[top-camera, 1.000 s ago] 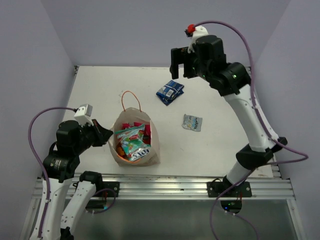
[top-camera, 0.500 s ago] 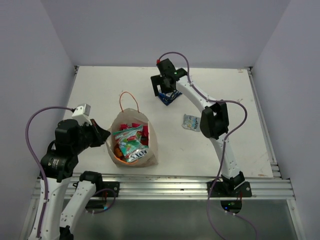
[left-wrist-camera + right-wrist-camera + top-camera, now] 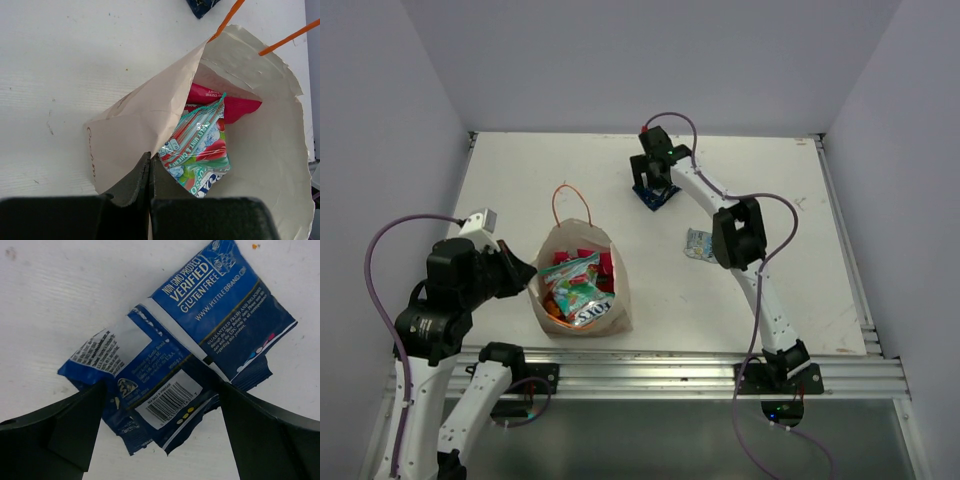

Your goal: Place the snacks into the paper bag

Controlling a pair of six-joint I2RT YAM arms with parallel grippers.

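Note:
The cream paper bag (image 3: 560, 300) stands open at the front left with its orange cord handle (image 3: 570, 190) up. Inside lie a green-white packet (image 3: 582, 290) and a red-pink packet (image 3: 582, 258). My left gripper (image 3: 525, 273) is shut on the bag's left rim. The left wrist view shows the closed jaws pinching the paper wall (image 3: 150, 110), with the green-white packet (image 3: 200, 145) and red-pink packet (image 3: 227, 104) beyond. My right gripper (image 3: 655, 183) is open, low over the blue packet (image 3: 654, 198). In the right wrist view its gripper (image 3: 161, 386) straddles the blue packet (image 3: 190, 335).
A small silvery-grey packet (image 3: 700, 243) lies on the white table (image 3: 520, 180), right of the bag. Lilac walls close in the table on the left, back and right. A metal rail (image 3: 640, 365) runs along the near edge.
My right arm has swung down from high at the back and now sits low over the blue packet. The bag and my left gripper have shifted slightly left.

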